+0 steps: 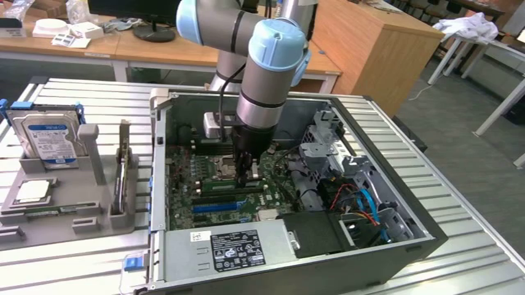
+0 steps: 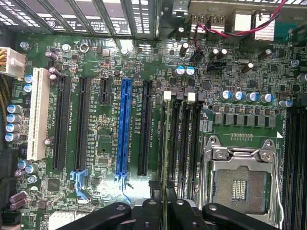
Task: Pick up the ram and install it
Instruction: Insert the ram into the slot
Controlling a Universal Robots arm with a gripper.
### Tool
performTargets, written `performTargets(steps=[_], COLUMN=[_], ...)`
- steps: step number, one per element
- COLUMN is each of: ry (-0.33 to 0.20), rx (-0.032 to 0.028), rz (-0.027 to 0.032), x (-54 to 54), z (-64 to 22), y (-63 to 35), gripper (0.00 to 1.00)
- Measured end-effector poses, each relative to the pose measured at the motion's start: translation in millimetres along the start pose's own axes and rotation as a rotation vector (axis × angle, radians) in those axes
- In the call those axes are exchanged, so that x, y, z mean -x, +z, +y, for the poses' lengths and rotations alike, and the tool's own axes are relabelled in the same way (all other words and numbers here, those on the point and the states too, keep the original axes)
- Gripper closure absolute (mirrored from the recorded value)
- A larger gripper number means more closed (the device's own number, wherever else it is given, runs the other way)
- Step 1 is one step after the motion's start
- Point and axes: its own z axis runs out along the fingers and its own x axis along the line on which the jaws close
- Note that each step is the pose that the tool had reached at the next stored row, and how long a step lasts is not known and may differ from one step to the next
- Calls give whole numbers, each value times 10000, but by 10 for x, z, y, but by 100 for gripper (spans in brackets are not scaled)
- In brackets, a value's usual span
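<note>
ITEM: ram [image 2: 165, 143]. Thin green stick, which you see edge-on in the wrist view. It runs from between the fingertips along the memory slot [image 2: 165, 120] nearest the black expansion slots, in line with that slot's white latch [image 2: 167, 95].

STEP IN HAND: installation, judged from the stick being lined up over its slot inside the open computer case [image 1: 394, 239]. You cannot tell from this edge-on view whether its lower edge is already in the slot or just above it.

PINCER: gripper [image 2: 165, 208], nearly pressed together, pinching the ram by its upper edge. The jaws stand only as far apart as the stick is thick. In the exterior view the gripper [image 1: 246, 178] hangs upright over the motherboard [image 2: 105, 62], beside the empty processor socket [image 2: 240, 184].

WHAT SEATING CALLS FOR (judgement): keep the stick parallel to the slot with its ends inside the latches, and press straight down without tilt, since a skewed board could bind.

ALSO ON THE TABLE: hard drive [image 1: 49, 138] and processor chip [image 1: 33, 192] in the grey tray [image 1: 16, 233], well apart from the case
</note>
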Motion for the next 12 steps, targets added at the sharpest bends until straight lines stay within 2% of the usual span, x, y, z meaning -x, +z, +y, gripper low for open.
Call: performTargets(steps=[6, 7, 12], ry=[0, 0, 0], rx=[0, 0, -1], rz=[0, 0, -1], x=[0, 0, 0], z=[0, 0, 1], y=[0, 0, -21], gripper=[85, 79, 79])
